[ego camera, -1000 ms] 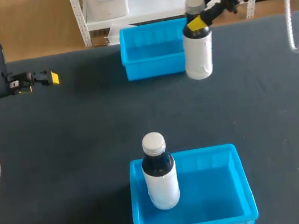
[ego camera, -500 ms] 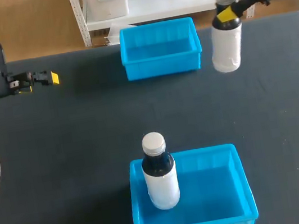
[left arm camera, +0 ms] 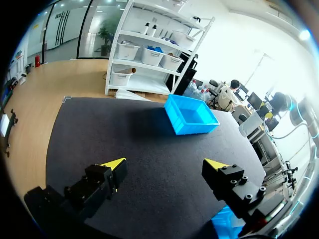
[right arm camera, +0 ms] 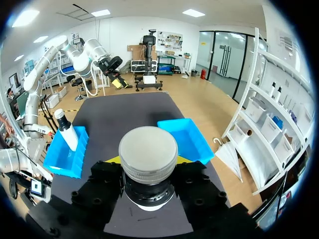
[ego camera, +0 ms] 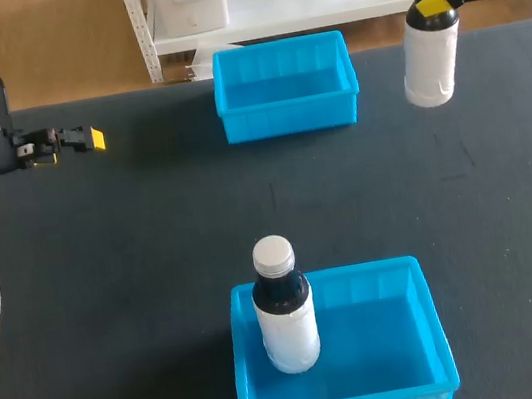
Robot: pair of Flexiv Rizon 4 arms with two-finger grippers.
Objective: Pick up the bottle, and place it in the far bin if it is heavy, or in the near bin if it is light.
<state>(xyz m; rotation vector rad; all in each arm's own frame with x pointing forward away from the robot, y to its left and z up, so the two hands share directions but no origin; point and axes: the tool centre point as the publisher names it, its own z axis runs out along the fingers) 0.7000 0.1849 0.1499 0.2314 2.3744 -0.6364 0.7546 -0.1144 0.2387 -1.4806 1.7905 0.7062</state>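
The desk (ego camera: pixel 132 251) is a dark charcoal sheet with a dull, faintly grainy face, and its far edge runs straight across the head view. A short dark scratch (ego camera: pixel 272 196) stands close to the desk's middle, and a few fainter pale marks (ego camera: pixel 456 154) lie toward its right edge. In the left wrist view a small pale corner mark (left arm camera: pixel 65 98) sits at a far corner of the desk. A second bottle (ego camera: pixel 286 318) stands upright by the middle of the desk's near edge, inside the near bin (ego camera: pixel 358 269) against its left side: white body, dark shoulder band, pale grey cap
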